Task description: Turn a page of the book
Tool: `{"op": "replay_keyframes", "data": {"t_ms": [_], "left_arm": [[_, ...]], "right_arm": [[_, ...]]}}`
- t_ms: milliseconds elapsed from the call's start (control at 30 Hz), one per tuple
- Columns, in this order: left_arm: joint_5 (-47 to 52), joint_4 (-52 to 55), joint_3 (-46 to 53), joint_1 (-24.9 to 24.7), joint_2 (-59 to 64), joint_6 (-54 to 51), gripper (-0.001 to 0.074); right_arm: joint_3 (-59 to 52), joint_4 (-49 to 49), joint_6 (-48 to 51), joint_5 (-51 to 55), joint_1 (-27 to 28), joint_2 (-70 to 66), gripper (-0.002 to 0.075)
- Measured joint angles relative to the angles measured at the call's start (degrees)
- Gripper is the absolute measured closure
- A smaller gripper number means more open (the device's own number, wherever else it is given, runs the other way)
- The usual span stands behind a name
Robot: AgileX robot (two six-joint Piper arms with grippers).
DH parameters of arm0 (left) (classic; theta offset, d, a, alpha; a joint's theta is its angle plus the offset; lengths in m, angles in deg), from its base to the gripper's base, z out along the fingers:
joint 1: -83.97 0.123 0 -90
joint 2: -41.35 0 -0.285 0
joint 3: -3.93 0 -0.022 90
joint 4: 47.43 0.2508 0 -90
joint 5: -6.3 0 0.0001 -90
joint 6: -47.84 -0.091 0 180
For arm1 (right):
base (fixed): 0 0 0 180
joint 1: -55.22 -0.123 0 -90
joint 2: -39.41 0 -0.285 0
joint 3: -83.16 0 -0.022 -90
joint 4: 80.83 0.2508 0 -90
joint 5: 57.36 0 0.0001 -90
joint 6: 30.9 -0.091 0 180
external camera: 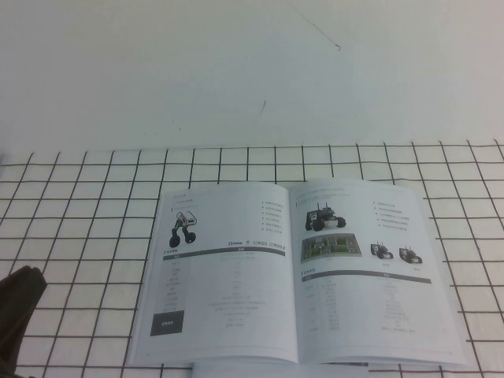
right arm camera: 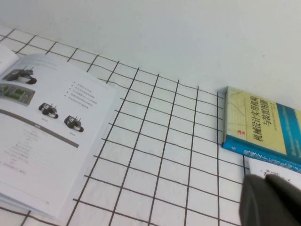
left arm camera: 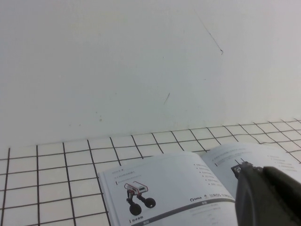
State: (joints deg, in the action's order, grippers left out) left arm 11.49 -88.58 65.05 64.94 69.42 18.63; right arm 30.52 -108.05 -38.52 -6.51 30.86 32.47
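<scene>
Here the thin white stapled book [external camera: 295, 276] lies open and flat on the desk, spread over a white cloth ruled with a black grid [external camera: 87, 228]. Its right-hand page [external camera: 370, 272], glossy white with small wheeled-robot photos and a grey bar, lies flat, with nothing touching it. The left gripper [left arm camera: 268, 197] is a dark shape raised over the desk's near left corner, well apart from the book's left edge; I cannot tell how its fingers stand. The right gripper [right arm camera: 270, 202] hangs off to the right of the book, near a second, thicker book with a blue and pale-yellow cover [right arm camera: 261, 129]; its fingers are closed together and hold nothing, and the page is well apart from them. Counting up: one open booklet with two facing pages showing, one blue-and-yellow book, one gridded cloth, two grippers. Behind the cloth the surface is plain white.
</scene>
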Motion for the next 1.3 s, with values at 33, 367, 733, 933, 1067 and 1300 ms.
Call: {"op": "replay_keyframes", "data": {"t_ms": [33, 367, 733, 933, 1067, 1300], "left_arm": [[0.4, 0.0, 0.0, 0.0, 0.0, 0.0, 0.0738], [4.5, 0.0, 0.0, 0.0, 0.0, 0.0, 0.0738], [10.9, 0.0, 0.0, 0.0, 0.0, -0.1, 0.0738], [10.9, 1.1, 1.8, 3.0, -4.5, 0.3, 0.0738], [6.9, 4.3, 4.6, 10.3, -11.1, -2.4, 0.0738], [4.6, 6.0, 12.5, 21.5, -20.3, -5.5, 0.0738]], "right_arm": [[0.0, 0.0, 0.0, 0.0, 0.0, 0.0, 0.0725], [0.0, 0.0, -0.2, -0.5, 0.0, 0.0, 0.0725], [0.0, 0.0, -0.2, -0.6, 0.0, 0.0, 0.0725], [0.0, 0.0, -0.2, -0.7, 0.0, 0.0, 0.0725], [0.0, 0.0, -0.2, -0.7, 0.0, 0.0, 0.0725], [0.0, 0.0, -0.2, -0.7, 0.0, 0.0, 0.0725]]}}
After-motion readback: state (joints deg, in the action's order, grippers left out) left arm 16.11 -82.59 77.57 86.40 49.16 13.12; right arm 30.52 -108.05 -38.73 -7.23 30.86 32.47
